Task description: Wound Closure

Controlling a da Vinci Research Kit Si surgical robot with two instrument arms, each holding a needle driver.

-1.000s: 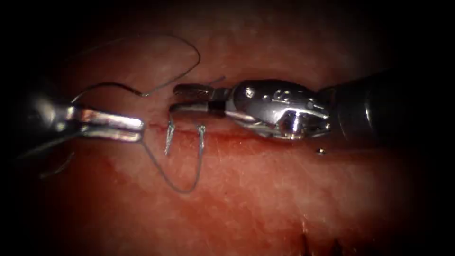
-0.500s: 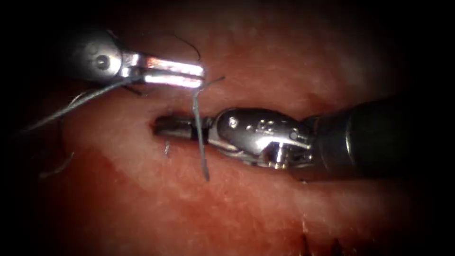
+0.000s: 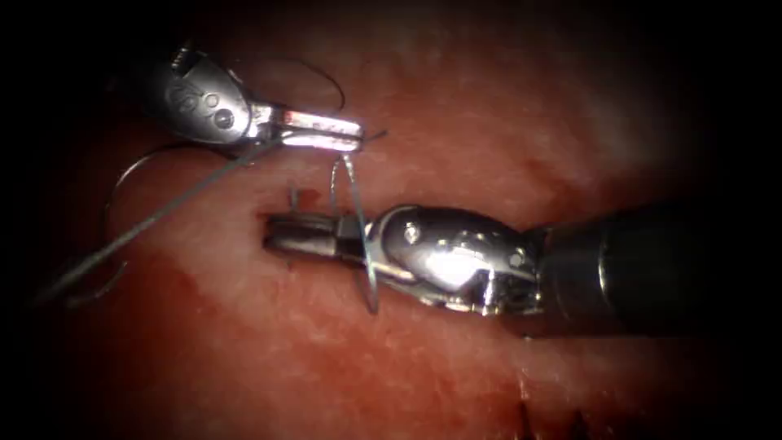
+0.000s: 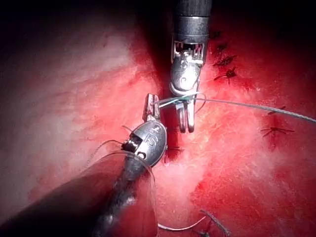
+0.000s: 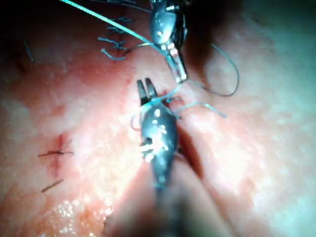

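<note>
My left tool [image 3: 354, 133] sits above the cut [image 3: 265, 218], its jaws shut on the thread [image 3: 358, 208] near their tip. From there the thread runs down in a loop wrapped around my right tool [image 3: 273, 232], just behind its jaws. The right tool lies along the cut, jaws slightly open with nothing between them. In the left wrist view the left tool [image 4: 150, 100] meets the taut thread [image 4: 256, 106] beside the right tool [image 4: 186, 128]. The right wrist view shows the right tool [image 5: 146, 85] with the thread [image 5: 163, 98] across its base, below the left tool [image 5: 180, 75].
A long strand [image 3: 155, 218] trails from the left tool toward the lower left. A thin arc of thread [image 3: 322, 73] lies above it. Finished stitches [image 4: 224, 61] mark the tissue [image 3: 456, 383] along the cut. Red fluid [image 3: 195, 293] stains the tissue below the cut.
My left tool rose from the left end of the cut to above it, carrying the thread. The slack loop below the cut now wraps my right tool, which moved down and left.
</note>
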